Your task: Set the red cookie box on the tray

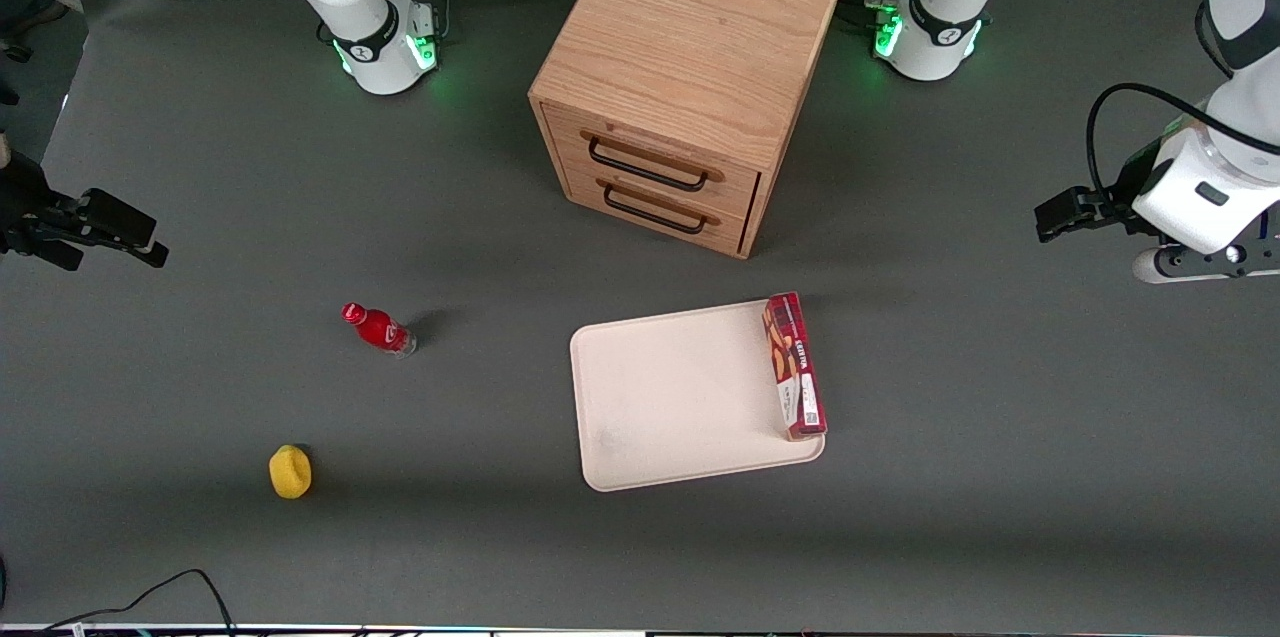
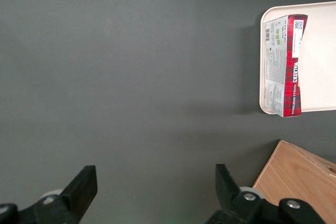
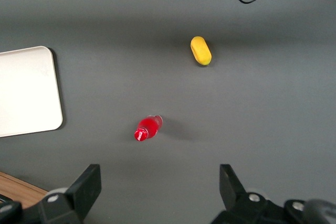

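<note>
Long narrow dark-red cardboard cookie box: standing on a long edge on the large flat pale cream-pink tray, along the tray edge toward the working arm's end of the table. Box end nearer the front camera close to the tray's rounded corner; whether the base sits fully inside the low rim or partly on it, cannot tell. Judged: placement essentially done.

Left arm's black two-finger gripper: well apart from box and tray, above bare grey table toward the working arm's end. Fingers spread wide in the wrist view, nothing between them, nothing held.

Risks from here:
- Tipping. Narrow base and edge position make the box likely to fall outward onto the table if nudged.
- Contact on any return pass. A low sweep of the arm across the tray edge would strike the box first.
- Tray shift. A push on the rim would carry the box with it.

Surroundings:
- Light oak two-drawer wooden cabinet, farther from the front camera than the tray, near but not touching it.
- Small red bottle and small yellow rounded object, well apart toward the parked arm's end.
- No obstacle between gripper and box.
</note>
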Robot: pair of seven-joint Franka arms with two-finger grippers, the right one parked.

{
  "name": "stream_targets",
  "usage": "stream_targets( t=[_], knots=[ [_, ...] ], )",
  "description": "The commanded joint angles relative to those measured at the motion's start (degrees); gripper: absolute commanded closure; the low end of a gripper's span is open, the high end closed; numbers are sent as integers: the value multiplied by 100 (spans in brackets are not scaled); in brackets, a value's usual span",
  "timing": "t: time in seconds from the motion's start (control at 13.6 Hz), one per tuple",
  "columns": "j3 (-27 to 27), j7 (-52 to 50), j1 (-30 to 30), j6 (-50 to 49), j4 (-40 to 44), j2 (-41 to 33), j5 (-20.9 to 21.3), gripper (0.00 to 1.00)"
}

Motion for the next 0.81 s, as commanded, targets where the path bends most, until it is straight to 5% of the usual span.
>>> stream_targets(
  t=[0.0, 0.74],
  knots=[
    [11, 129, 16, 220, -420, -314, 39, 0],
    [55, 50, 96, 774, -870, -623, -66, 0]
  ],
)
